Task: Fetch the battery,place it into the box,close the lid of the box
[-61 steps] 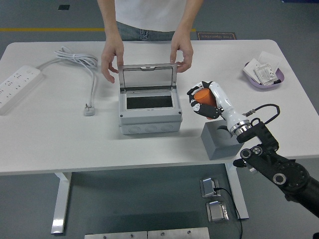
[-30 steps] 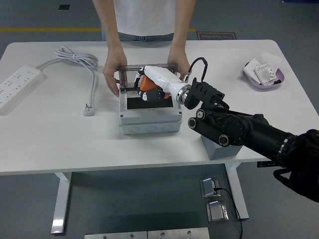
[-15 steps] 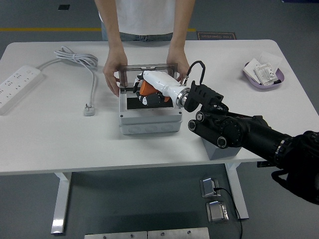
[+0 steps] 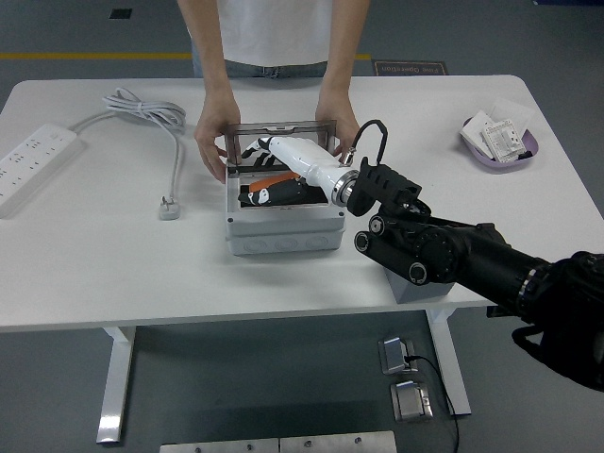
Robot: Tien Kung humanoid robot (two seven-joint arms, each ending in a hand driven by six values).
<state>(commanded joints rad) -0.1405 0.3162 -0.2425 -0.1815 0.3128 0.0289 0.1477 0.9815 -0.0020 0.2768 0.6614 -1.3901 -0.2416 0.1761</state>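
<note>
Since half a second ago the right hand (image 4: 276, 168) has spread its fingers over the box (image 4: 283, 209), and the orange battery (image 4: 274, 184) now lies in the box's dark opening, under the palm and no longer gripped. Beyond it, the lid (image 4: 281, 130) stands raised, held at both sides by a person's hands (image 4: 213, 140). Farther left lie a cable (image 4: 151, 118) and a power strip (image 4: 36, 160); a purple bowl (image 4: 498, 142) sits far right.

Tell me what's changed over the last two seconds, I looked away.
The right hand carried the orange battery from above the grey block leftward over the box, then lowered it into the opening, fingers now loosening around it. The person's hands kept holding the lid up. Power strip, cable and purple tray stayed put.
</note>
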